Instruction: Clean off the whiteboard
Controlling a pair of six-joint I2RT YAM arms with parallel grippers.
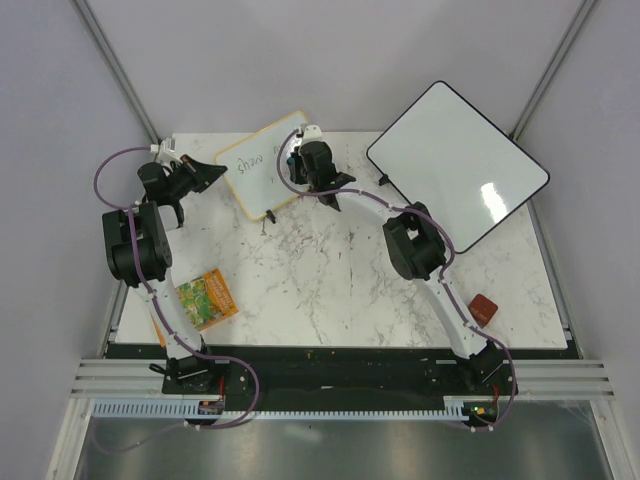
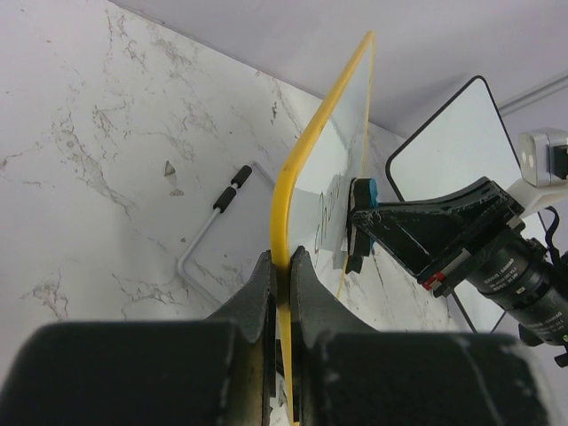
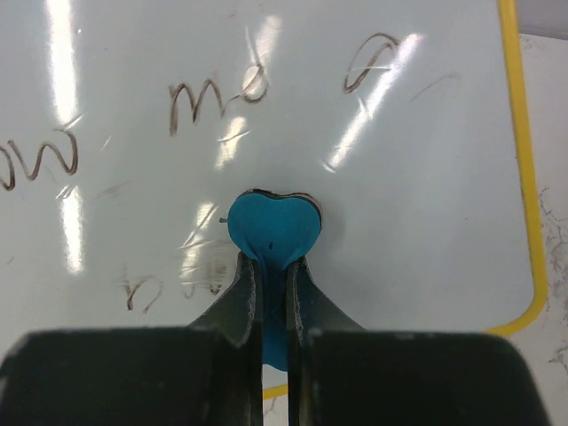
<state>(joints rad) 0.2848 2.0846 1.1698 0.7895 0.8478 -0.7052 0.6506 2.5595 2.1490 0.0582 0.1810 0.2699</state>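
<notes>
Marble-patterned white table (image 1: 330,290) carries the yellow-framed whiteboard (image 1: 258,172), tilted up at its eleven o'clock. The left gripper (image 2: 282,266) pinches the board's yellow rim, bracing it. The right gripper (image 3: 273,271) is clamped on a rounded blue eraser (image 3: 273,226) pressed against the face. Brown handwriting (image 3: 217,96) lies at eleven o'clock of the eraser; the sweep should go there with firm, even pressure.

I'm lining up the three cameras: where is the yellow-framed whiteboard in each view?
Top external: yellow-framed whiteboard, upper left of centre.
Left wrist: edge-on at centre, yellow rim clamped in the left gripper.
Right wrist: its face fills nearly the whole frame.
Shared landmark: the blue eraser in the right gripper, pressed on the board; both wrist views show it.
</notes>
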